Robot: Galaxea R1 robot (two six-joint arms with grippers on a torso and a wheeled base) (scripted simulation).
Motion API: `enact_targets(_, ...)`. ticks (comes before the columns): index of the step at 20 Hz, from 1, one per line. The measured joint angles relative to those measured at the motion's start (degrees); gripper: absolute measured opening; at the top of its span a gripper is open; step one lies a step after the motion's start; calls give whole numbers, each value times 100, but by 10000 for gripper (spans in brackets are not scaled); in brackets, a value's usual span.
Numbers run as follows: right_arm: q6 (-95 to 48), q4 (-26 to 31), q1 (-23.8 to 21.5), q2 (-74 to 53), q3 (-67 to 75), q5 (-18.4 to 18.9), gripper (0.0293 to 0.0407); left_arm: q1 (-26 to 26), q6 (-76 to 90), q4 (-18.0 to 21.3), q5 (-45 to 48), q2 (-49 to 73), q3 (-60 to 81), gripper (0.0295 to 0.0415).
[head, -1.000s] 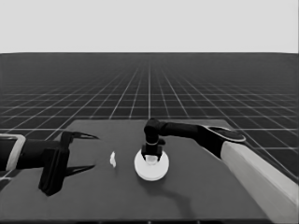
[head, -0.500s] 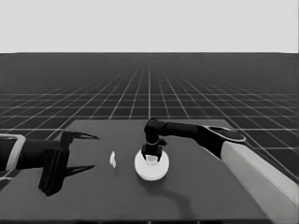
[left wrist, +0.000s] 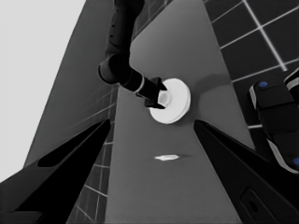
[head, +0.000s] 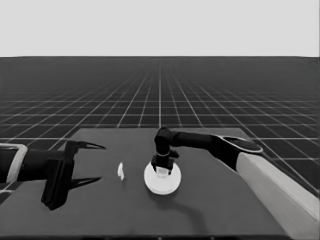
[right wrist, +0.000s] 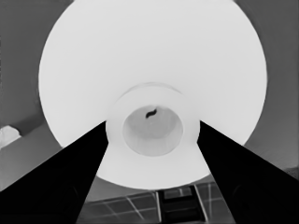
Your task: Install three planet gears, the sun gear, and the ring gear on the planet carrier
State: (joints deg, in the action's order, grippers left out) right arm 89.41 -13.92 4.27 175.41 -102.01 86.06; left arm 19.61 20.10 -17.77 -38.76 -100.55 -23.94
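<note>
Larger white hubbed round part [head: 161, 179] mid-desk, hub pinched by right claw [head: 162, 169] for seating; left claw [head: 85, 162] spread, parked.

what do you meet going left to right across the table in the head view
left gripper, parked over the table's left end → thin white piece → larger round part, with the right gripper at its raised hub → right arm running off to the lower right

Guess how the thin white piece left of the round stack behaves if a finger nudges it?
The thin white piece looks like a slim sliver, so it probably slides or tips easily. It seems light for its size. It lies apart from the larger round part, where the right gripper is.
</note>
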Motion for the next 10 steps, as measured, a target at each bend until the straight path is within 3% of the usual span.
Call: enact_targets(10,500,-1,6,-2,-1,1,348,0,0,0,0,0,0,385)
